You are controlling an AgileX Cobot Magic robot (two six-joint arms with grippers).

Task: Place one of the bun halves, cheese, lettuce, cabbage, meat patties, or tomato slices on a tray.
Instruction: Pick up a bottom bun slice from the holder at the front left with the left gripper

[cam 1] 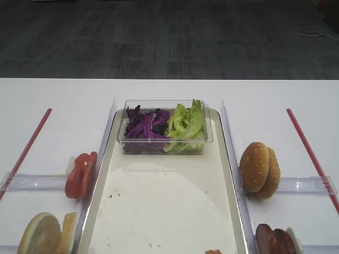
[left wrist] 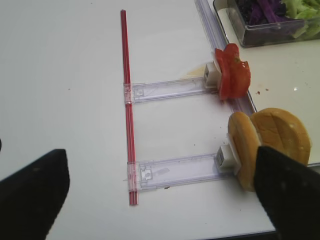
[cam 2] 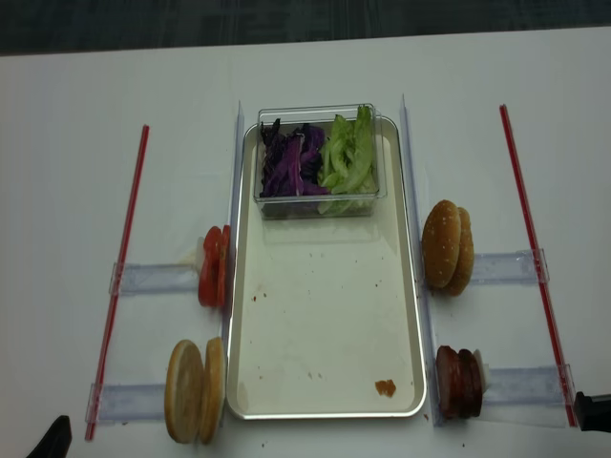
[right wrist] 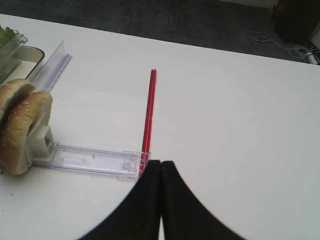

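1. Nothing from the ingredient racks has reached the tray (cam 2: pixel 325 315) yet: its pale, smudged metal floor is bare apart from crumbs and a small orange-red speck near the front right corner.
2. At the tray's far end sits a clear plastic box (cam 2: pixel 320 202) holding the cabbage (cam 2: pixel 291 162), a heap of dark purple shreds, on the left, and the lettuce (cam 2: pixel 348 157), frilly light green leaves, on the right.
3. Just left of the tray, the tomato slices (cam 2: pixel 214 265) stand on edge in a clear plastic rail, glossy red with paler rims.
4. Nearer the front on the left, the bun halves (cam 2: pixel 194 389) stand on edge in a second rail: round, flat, pale tan.
5. Right of the tray stand two domed golden-brown sesame buns (cam 2: pixel 447 245), and nearer the front the meat patties (cam 2: pixel 460 382), dark reddish-brown discs.
6. No cheese is visible in any view.
7. Two thin red strips (cam 2: pixel 122 277) lie on the white table (cam 2: pixel 76 143), one on each outer side.
8. Seen from its wrist camera, the left gripper (left wrist: pixel 160 200) has its black fingers spread wide and holds nothing; it hangs just in front of the bun halves, which look like the likeliest pick.
9. Seen from its own wrist camera, the right gripper (right wrist: pixel 161 172) has its fingers pressed together with nothing between them, over bare table well to the right of the sesame buns.
10. All of the placing remains to be done.
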